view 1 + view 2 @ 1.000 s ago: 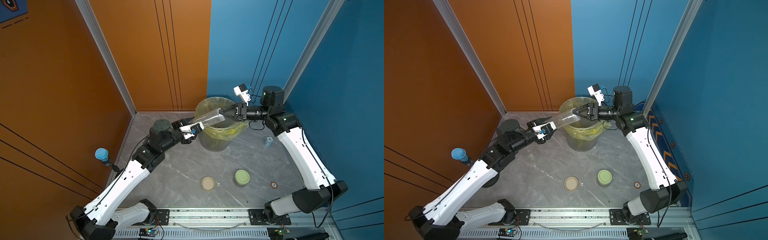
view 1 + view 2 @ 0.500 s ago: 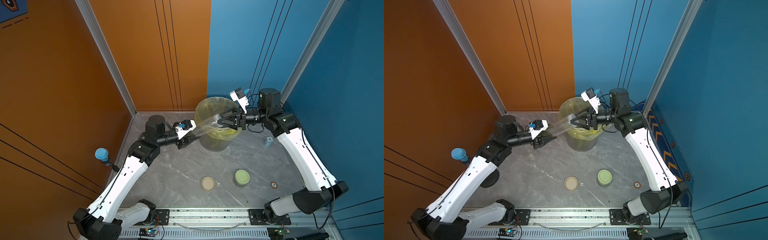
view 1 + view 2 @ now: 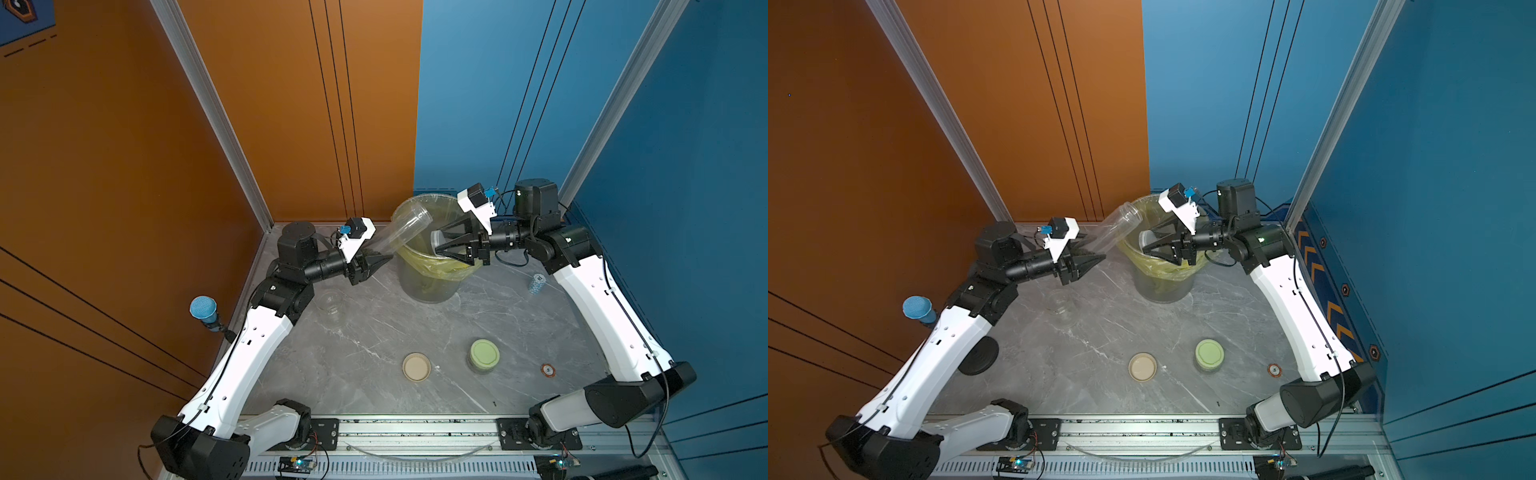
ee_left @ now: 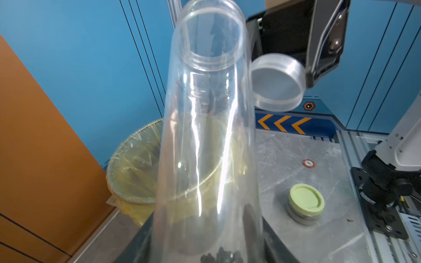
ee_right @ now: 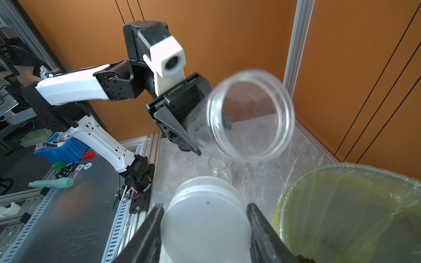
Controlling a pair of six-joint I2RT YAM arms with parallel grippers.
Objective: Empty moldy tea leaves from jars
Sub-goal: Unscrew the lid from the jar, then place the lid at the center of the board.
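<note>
Currently the tall narrow jar is off the table, slanted at about 11 o'clock. From above, its open mouth overlaps the rim of the grey bin at 12 o'clock. Dark tea leaves lie at its base, where the left gripper is clenched on it. Over the bin, the right gripper pinches the whitish lid. The green-lidded jar stands at 5 o'clock, a beige lid at 6 and an open clear jar at 9.

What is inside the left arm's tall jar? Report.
A few dark tea leaves lie at the closed end of the tall jar; elsewhere bare. Its very bottom is out of frame, amount unclear.
</note>
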